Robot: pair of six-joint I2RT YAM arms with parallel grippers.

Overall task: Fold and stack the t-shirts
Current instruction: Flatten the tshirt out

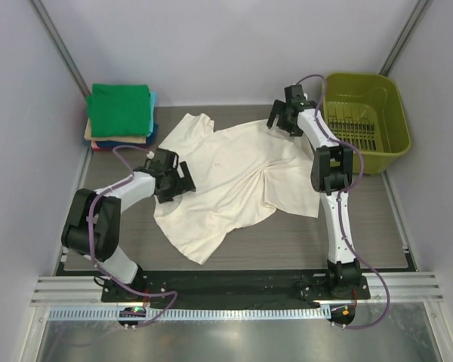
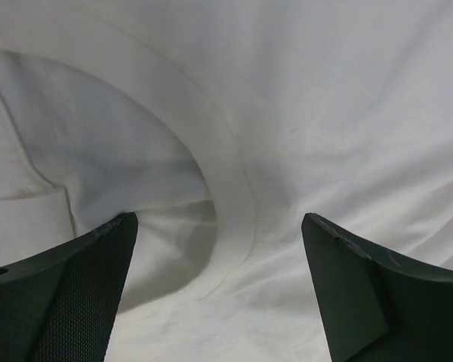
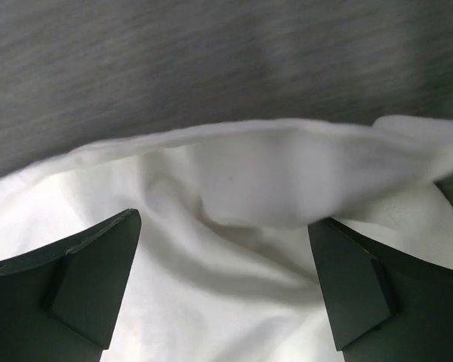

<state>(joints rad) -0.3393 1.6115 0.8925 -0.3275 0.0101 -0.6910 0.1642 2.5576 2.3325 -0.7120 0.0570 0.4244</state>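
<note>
Desk: a grey wood-grain desk [image 1: 362,219] carries all the items, with pale panels on three sides.
Unfolded shirt: a plain cream cloth short-sleeved t-shirt [image 1: 234,177] lies spread and rumpled across the middle of the desk. One sleeve reaches toward the far left. Loose folds are bunched along its right side.
Folded stack: a stack of square-folded cloth t-shirts [image 1: 119,111] sits at the far left corner of the desk. Green is on top, with light blue, tan, red and dark blue edges showing beneath. It lies near the cream shirt's sleeve without touching it.
Basket: an olive-green slotted plastic basket [image 1: 385,98] stands at the far right corner, just beyond the right arm.
Left claw: the left claw [image 1: 177,179] is over the left part of the cream shirt. In the left wrist view its jaws stand wide apart [image 2: 219,222], with nothing clamped. The curved collar band [image 2: 230,181] lies on the cloth [image 2: 325,113] between them. Contact with the fabric cannot be determined.
Right claw: the right claw [image 1: 279,119] is at the far edge of the cream shirt. In the right wrist view its jaws are spread [image 3: 223,219] and hold nothing. A raised fold of the shirt's edge [image 3: 234,173] lies between them, with bare desk [image 3: 211,60] beyond.
</note>
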